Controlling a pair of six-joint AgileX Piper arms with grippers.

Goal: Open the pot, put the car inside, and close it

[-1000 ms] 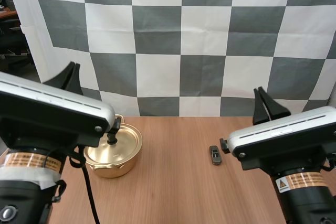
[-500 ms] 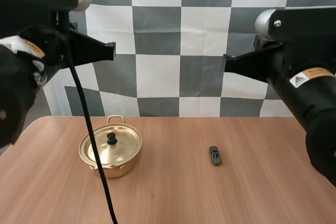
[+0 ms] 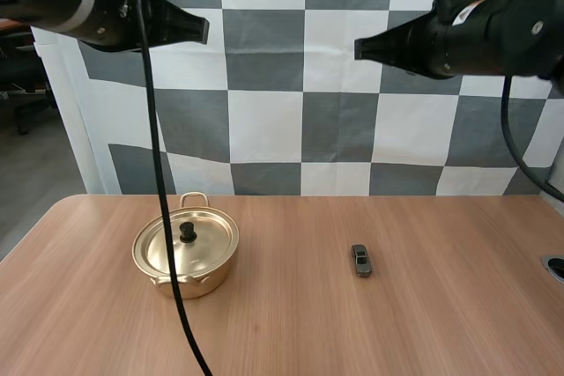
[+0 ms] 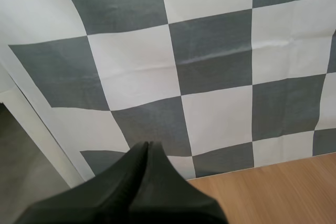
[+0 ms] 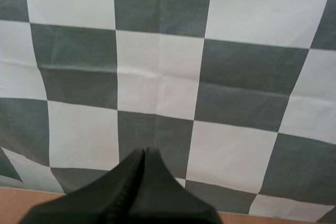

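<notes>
a gold-coloured pot (image 3: pixel 181 272) sat on the left side of the wooden table (image 3: pixel 291 328), its lid (image 3: pixel 210 237) in place and the lid's black knob (image 3: pixel 188 232) standing upright at the centre. one loop handle faced the backdrop and another faced the camera. a small dark grey toy car (image 3: pixel 360 260) lay on the bare wood well apart from the pot, off to its right, with its length running away from the camera.

both grippers hung high above the table, well clear of pot and car. the left gripper (image 3: pixel 204 31) pointed inward toward the middle. its two black fingers (image 4: pixel 137 157) lay pressed together as one dark wedge, with nothing between them. the right gripper (image 3: pixel 357 48) pointed back at it from the opposite side, and its fingers (image 5: pixel 135 162) were likewise closed against each other on nothing.

a small pale label (image 3: pixel 464 13) on the right arm (image 3: pixel 507 37) was too small to read.
</notes>
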